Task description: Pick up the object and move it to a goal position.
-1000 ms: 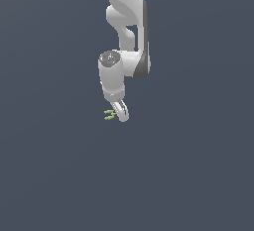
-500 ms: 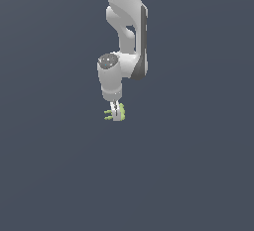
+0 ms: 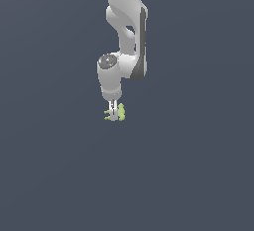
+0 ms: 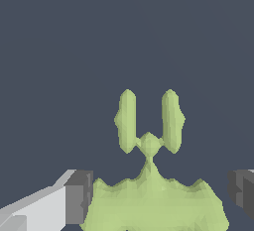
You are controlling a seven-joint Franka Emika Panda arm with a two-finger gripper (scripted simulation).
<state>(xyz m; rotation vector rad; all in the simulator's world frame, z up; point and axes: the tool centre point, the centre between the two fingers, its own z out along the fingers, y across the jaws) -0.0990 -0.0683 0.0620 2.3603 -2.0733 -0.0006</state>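
The object point(image 3: 122, 112) is a tiny yellow-green piece lying on the dark grey floor, directly under the white arm. In the wrist view the object point(image 4: 149, 202) has a wide lumpy body and two thin prongs standing off a small knob. My gripper point(image 3: 114, 116) points straight down over it, and green shows on both sides of the fingers. The gripper point(image 4: 159, 195) is open, with one dark pad point(image 4: 78, 198) close against one side of the body and the other pad point(image 4: 242, 191) just off the opposite side. Whether the pads touch the object I cannot tell.
The plain dark grey floor point(image 3: 188, 175) spreads all around with no other objects. The white arm point(image 3: 126, 31) rises from the gripper to the picture's upper edge.
The wrist has swung toward the exterior view's left and straightened to vertical. The fingers, beside the object a second ago, now straddle it. The object has not moved.
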